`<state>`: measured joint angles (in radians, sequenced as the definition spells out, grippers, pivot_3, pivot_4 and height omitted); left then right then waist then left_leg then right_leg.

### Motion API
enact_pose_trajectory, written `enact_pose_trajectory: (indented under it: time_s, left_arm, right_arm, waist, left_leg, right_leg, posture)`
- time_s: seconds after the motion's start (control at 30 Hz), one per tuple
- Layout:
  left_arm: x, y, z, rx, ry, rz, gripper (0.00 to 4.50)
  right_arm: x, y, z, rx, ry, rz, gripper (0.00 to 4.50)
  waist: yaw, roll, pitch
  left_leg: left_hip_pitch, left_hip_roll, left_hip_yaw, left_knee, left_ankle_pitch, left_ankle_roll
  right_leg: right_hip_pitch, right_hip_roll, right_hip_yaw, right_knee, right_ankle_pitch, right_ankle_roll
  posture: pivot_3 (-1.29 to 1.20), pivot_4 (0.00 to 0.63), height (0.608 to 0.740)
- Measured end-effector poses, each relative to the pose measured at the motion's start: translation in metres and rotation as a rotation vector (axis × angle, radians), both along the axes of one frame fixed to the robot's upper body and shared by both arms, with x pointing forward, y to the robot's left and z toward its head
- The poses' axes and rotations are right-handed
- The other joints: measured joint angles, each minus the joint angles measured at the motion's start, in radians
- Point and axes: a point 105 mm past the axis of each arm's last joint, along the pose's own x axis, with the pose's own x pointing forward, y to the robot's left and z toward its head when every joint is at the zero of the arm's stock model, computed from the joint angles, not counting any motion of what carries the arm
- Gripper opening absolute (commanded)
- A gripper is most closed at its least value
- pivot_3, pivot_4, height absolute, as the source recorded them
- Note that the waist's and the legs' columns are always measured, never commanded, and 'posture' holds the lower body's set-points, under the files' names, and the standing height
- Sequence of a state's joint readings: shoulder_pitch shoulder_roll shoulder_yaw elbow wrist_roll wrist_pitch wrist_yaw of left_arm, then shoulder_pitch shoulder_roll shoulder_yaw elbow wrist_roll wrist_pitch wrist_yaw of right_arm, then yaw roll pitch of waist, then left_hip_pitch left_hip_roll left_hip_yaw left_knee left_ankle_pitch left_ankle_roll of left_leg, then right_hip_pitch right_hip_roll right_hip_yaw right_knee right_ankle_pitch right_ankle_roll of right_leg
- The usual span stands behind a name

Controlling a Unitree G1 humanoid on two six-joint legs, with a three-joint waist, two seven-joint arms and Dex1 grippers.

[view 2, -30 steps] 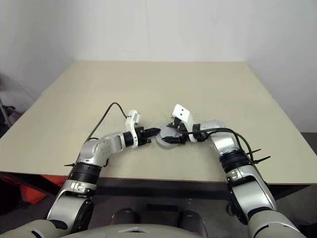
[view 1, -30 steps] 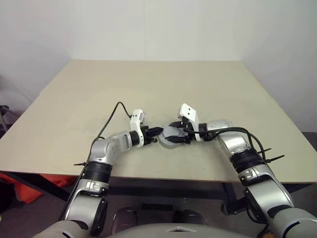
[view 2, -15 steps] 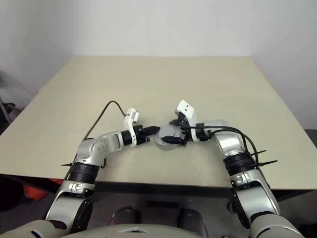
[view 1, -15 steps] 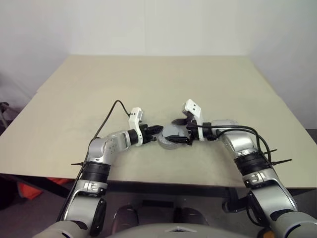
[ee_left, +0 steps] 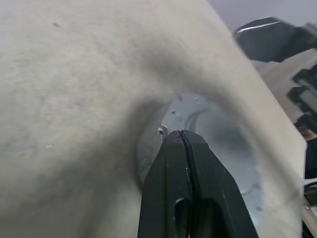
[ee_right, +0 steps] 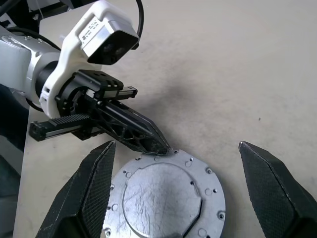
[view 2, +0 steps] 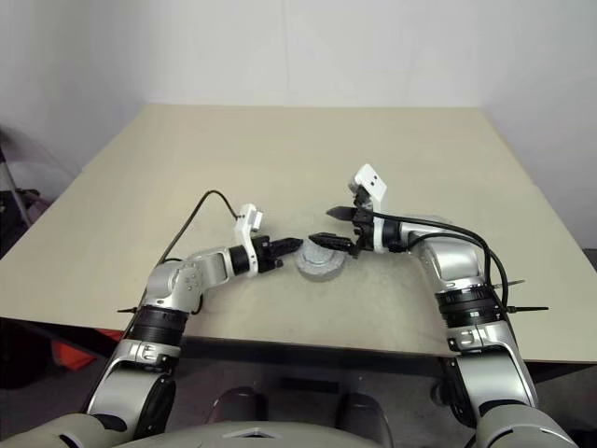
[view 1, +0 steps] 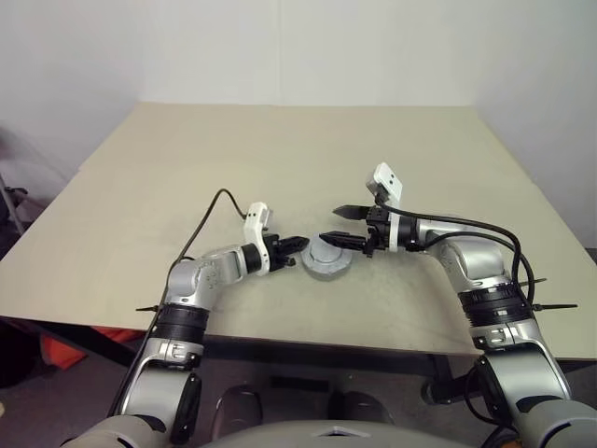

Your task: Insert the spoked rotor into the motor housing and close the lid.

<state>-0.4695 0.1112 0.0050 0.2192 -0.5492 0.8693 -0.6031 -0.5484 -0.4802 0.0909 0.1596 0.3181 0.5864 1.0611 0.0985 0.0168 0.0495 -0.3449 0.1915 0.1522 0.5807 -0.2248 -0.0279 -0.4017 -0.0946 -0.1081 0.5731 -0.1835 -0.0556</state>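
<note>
Lid [ee_right: 163, 195] sits on the worktop [view 1: 280, 159], between our grippers.
Left gripper [view 1: 297, 245] clenched, tip touching its rim; right gripper [view 1: 341, 225] released just above; open worktop all round.

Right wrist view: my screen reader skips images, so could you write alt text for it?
A round grey metal lid lies flat on the beige table between the open right pincer fingers, while the shut left pincer touches its rim.

The tabletop [view 1: 280, 159] is viewed from above its six o'clock edge by both head cameras. The motor housing [ee_right: 166, 193] is seen close up by each wrist camera and shared across all views.
</note>
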Motion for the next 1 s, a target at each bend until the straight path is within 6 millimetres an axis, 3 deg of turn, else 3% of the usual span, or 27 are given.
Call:
enact_pose_trajectory:
  time_s: [0.17,0.3,0.5,0.87,1.0]
  left_arm:
    - [0.000,-0.001,0.000,-0.004,-0.001,-0.004,0.00]
    - [-0.001,-0.002,0.001,-0.008,0.000,-0.005,0.00]
    - [0.000,-0.002,0.000,-0.012,0.002,-0.001,0.00]
    - [0.000,-0.001,-0.001,-0.016,0.004,0.001,0.00]
    - [0.000,0.000,-0.001,-0.015,0.004,0.004,0.00]
  right_arm:
    - [0.003,-0.007,-0.006,0.009,0.098,-0.077,4.47]
    - [0.003,-0.024,-0.004,0.065,0.226,-0.164,4.47]
    - [-0.013,-0.041,0.003,0.166,0.449,-0.208,4.47]
    - [-0.025,-0.061,-0.041,0.104,0.654,-0.366,4.47]
    - [-0.025,-0.061,-0.043,0.104,0.652,-0.370,4.47]
  waist:
    - [0.001,0.000,0.000]
    - [0.003,0.000,0.000]
    - [0.006,0.000,0.000]
    - [0.012,0.000,0.000]
    - [0.012,0.001,-0.001]
  left_leg:
    - [-0.001,-0.001,0.000,0.000,0.002,0.002]
    - [-0.001,-0.001,0.000,0.000,0.002,0.002]
    - [0.000,0.000,-0.001,0.001,0.003,0.001]
    - [0.000,-0.001,0.000,0.001,0.004,-0.002]
    - [0.000,-0.001,0.000,0.001,0.005,-0.003]
  right_leg:
    - [0.000,0.000,0.000,0.000,0.001,-0.002]
    - [0.000,0.000,0.000,0.000,0.001,-0.002]
    - [0.000,0.000,0.000,0.001,0.001,-0.002]
    - [0.001,0.000,0.000,0.001,0.001,-0.002]
    - [0.001,0.000,0.000,0.002,0.001,-0.002]
  posture:
    - [0.00,0.000,0.740]
    - [0.00,0.000,0.740]
    - [0.00,0.000,0.740]
    - [0.00,0.000,0.740]
    - [0.00,0.000,0.740]
